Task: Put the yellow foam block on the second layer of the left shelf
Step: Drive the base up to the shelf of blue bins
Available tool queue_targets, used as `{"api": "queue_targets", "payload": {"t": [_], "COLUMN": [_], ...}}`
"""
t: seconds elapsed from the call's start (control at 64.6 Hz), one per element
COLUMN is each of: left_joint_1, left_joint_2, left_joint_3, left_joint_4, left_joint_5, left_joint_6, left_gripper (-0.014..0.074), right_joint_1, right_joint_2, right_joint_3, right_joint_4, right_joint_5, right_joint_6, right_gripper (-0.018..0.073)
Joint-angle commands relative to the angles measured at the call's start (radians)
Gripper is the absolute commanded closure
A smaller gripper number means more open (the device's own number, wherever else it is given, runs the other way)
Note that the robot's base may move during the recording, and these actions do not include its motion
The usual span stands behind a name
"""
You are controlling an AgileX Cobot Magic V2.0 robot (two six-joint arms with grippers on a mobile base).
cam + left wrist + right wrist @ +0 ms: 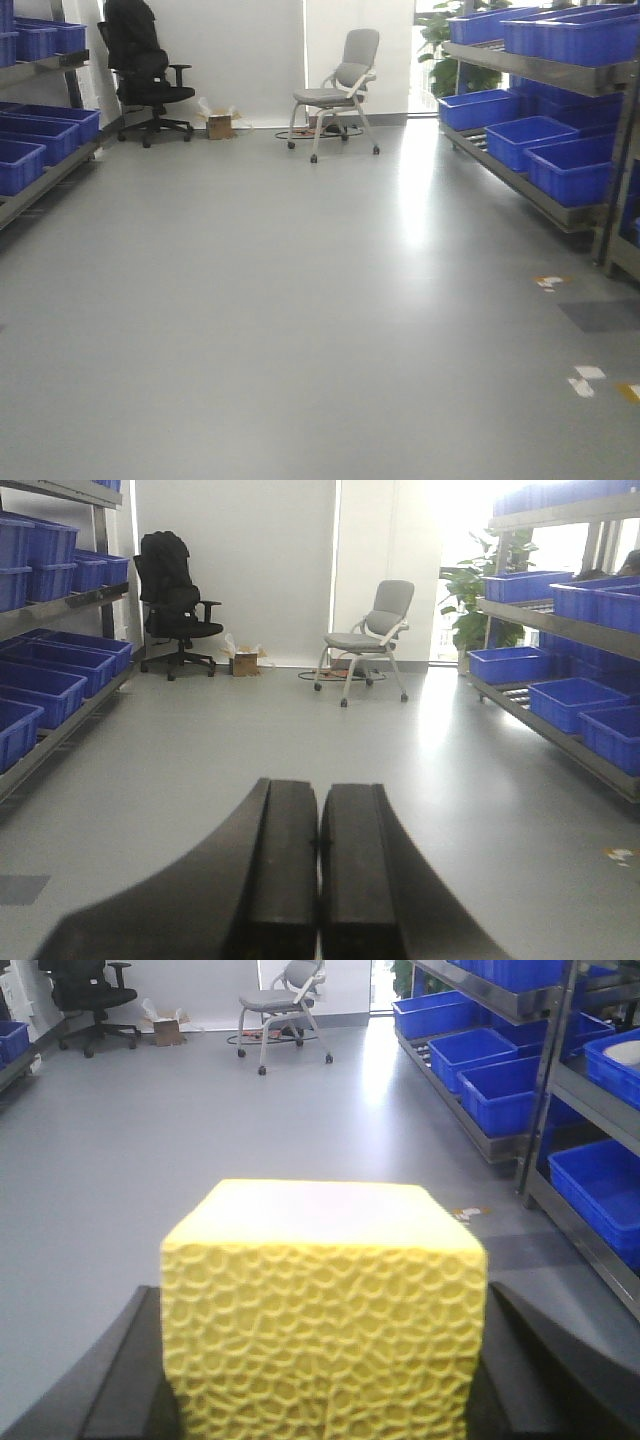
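Front view: aisle of grey floor (300,320) between two metal racks.
- The left shelf (50,180) sits at the left edge of the frame and carries blue bins (45,130) on its lower level. More bins sit on the level above.
- The right shelf (530,72) is likewise loaded with blue bins on both visible levels.
- Far wall: black office chair (150,70) at left, small cardboard box (219,125) beside it, grey rolling chair (340,85) near centre, green plant (440,40) behind the right rack.
- Pale tape marks (585,380) are on the floor at lower right.
- Neither arm appears in this view.

Left wrist view: the left gripper (319,850) points down the aisle toward the chairs. Its two dark fingers (285,860) are pressed together along their length, with only a thin seam between them and nothing in it.

Right wrist view: the yellow foam block (322,1300) fills the lower middle of the frame. Its top face is bright and plain; the near face shows a pitted, cell-like texture. The right gripper (325,1370) has a dark finger on each side of the block, both flush against its flanks, so the block is clamped. It is held above the floor in the aisle, with the right rack's bins off to the right, well apart from the left shelf.
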Motion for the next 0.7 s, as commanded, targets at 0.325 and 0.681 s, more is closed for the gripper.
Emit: {"api": "queue_targets", "payload": {"t": [0.325,0.681], "left_joint_1": [0.001,0.001], "left_joint_2": [-0.017,-0.016], "left_joint_3": [0.025,0.025], "left_joint_4": [-0.004,-0.004], "left_joint_5": [-0.088,-0.088], "left_joint_6": [-0.005,-0.005], "left_gripper": [0.0460,0.0460], "right_joint_1": [-0.003,-0.003], "right_joint_2": [0.007,0.007], "right_joint_3": [-0.027,-0.027], "right_joint_4": [-0.012,-0.012], "right_joint_5": [-0.093,-0.093], "right_joint_6": [-0.006,-0.006], "right_gripper": [0.0271,0.0271]}}
